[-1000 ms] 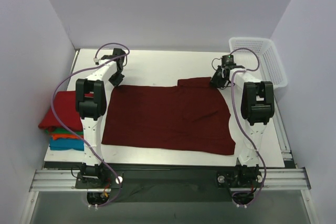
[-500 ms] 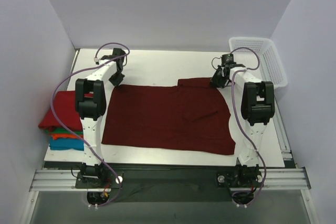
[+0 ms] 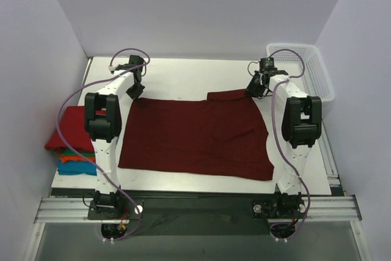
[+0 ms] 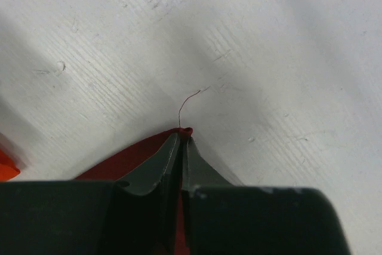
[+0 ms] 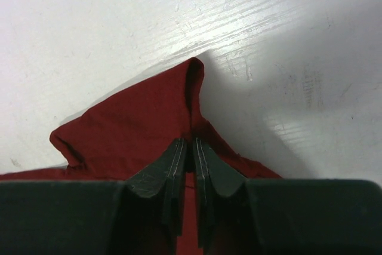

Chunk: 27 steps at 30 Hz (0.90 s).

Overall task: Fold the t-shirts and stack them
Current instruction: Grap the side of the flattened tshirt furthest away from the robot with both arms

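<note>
A dark maroon t-shirt (image 3: pixel 195 132) lies spread across the white table (image 3: pixel 195 74). My left gripper (image 3: pixel 134 91) is shut on the shirt's far left corner (image 4: pixel 182 132), pinched between the fingertips, with a loose thread sticking out. At the far right corner my right gripper (image 3: pixel 252 91) is shut on a raised fold of the same maroon cloth (image 5: pixel 149 123). Folded t-shirts (image 3: pixel 73 145) in red, green, orange and blue are stacked at the table's left edge.
A white mesh basket (image 3: pixel 302 71) stands at the back right beside the table. Grey walls close in on three sides. Both arms reach along the shirt's left and right edges toward the back.
The right gripper closed on the shirt's far right corner and drew slightly toward the back. The left gripper kept its grip and shifted very little.
</note>
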Tool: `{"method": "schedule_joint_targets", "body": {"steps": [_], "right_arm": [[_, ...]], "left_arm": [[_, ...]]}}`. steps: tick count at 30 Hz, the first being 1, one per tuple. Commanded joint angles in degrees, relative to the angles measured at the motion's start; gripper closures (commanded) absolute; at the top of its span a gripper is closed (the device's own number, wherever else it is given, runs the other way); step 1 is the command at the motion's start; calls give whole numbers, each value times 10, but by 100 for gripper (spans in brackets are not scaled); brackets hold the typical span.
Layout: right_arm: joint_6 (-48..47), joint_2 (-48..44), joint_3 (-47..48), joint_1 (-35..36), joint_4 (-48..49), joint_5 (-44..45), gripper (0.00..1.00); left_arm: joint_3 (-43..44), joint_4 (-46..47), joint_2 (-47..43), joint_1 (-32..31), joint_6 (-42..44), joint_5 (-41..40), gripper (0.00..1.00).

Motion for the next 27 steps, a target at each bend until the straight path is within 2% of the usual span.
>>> {"method": "schedule_joint_targets", "body": {"steps": [1, 9, 15, 22, 27], "right_arm": [[-11, -42, 26, -6, -23, 6, 88], [-14, -34, 32, -9, -31, -11, 91], [-17, -42, 25, -9, -33, -11, 98], [-16, -110, -4, -9, -33, -4, 100], [-11, -176, -62, -9, -33, -2, 100]], "left_arm": [[-8, 37, -44, 5, 13, 12, 100], [-14, 45, -51, 6, 17, 19, 100], [-19, 50, -57, 6, 21, 25, 100], [-55, 80, -88, 8, 27, 33, 100], [-92, 101, -117, 10, 32, 45, 100]]}}
